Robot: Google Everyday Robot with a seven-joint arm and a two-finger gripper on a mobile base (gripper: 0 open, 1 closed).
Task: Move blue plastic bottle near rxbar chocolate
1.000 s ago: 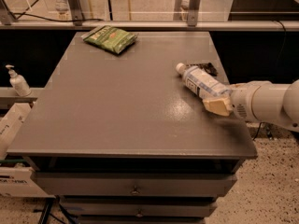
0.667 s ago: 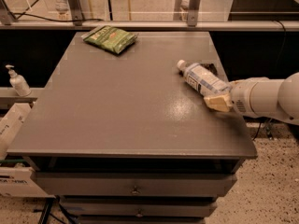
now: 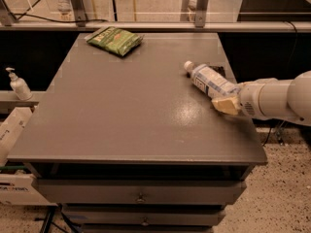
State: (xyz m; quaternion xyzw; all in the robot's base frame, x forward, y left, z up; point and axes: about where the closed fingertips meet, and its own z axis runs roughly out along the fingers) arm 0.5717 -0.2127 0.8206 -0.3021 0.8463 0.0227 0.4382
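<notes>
**Change since the earlier frames.** Slight. The gripper [image 3: 226, 105] and the bottle lie almost where they lay a second ago. The arm sits at about the same height over the table's right edge, and nothing else on the table has shifted.

**Item 1: blue plastic bottle [image 3: 211, 80].** Clear plastic, cylindrical, with a white cap and a pale blue-and-white label carrying dark print. It lies on its side at the table's right edge, about halfway back. The long axis runs diagonally, the cap pointing to the table's far left and the base to its near right.

**Item 2: rxbar chocolate [image 3: 220, 72].** A small, flat, dark rectangular piece at the table's right edge, just behind the bottle and partly hidden by it. The lettering is not legible.

**Item 3: gripper.** A tan, blunt tip on a smooth white cylindrical arm [image 3: 277, 100] that enters from beyond the table's right edge. It sits at the bottle's base end. Whether it clasps the bottle or only rests against it cannot be told.

**Item 4: grey table [image 3: 136, 110].** Matte top with a dull sheen and metal drawers [image 3: 141, 193] beneath.

**Item 5: green crinkly snack bag [image 3: 115, 40].** Lies flat at the table's far-left part.

**Item 6: small white pump-top bottle [image 3: 19, 85].** Stands upright on a ledge off the table's left side.
</notes>
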